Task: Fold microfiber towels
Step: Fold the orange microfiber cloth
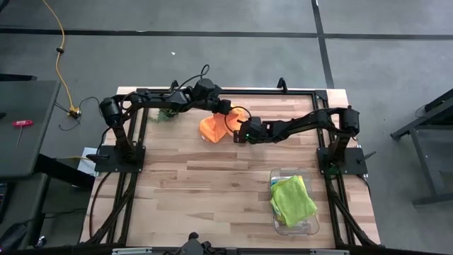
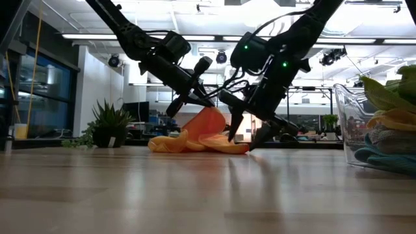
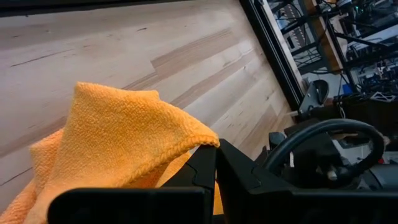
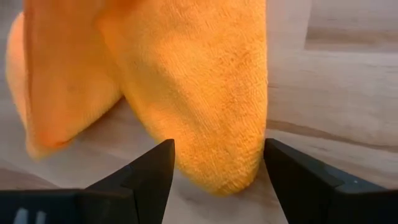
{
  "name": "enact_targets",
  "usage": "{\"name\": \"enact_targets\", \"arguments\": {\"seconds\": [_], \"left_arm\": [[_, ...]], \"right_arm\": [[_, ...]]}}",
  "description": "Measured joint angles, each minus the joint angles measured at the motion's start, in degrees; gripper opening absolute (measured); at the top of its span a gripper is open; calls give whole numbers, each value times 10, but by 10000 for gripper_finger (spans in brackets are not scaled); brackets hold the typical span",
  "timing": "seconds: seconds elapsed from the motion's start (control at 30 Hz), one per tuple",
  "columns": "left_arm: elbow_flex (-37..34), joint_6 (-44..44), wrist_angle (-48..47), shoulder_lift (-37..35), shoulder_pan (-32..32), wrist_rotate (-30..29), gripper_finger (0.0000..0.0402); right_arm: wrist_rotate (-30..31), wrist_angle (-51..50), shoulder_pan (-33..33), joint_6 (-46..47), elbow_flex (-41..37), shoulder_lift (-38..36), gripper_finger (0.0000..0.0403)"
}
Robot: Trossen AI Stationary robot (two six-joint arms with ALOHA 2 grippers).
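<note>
Pinching a raised corner of the nubby orange towel [image 3: 118, 137], the left gripper [image 3: 214, 163] is clenched on its stitched hem. The right gripper [image 4: 217, 171], fingers spread wide, straddles the towel's rounded hanging fold just above the pale wood counter [image 1: 212, 184].

Grey concrete floor [image 1: 233, 18] crossed by dark seam lines. Yellow cable [image 1: 62, 53] trails over floor toward dark side table [image 1: 25, 127] at left — small red-handled tool [image 1: 21, 123] on it. Low view: white ceiling with long strip lights [image 2: 97, 36], tall blue-lit window [image 2: 39, 97], spiky dark-green potted plant [image 2: 107, 123] — cluttered workstations behind.
</note>
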Motion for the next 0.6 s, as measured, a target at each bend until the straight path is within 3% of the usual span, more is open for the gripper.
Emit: {"name": "enact_targets", "arguments": {"seconds": [0.43, 0.6], "left_arm": [[0, 0, 0, 0, 0, 0, 0], [0, 0, 0, 0, 0, 2, 0]], "right_arm": [[-16, 76, -2, -23, 0, 0, 239], [-16, 65, -2, -41, 0, 0, 181]]}}
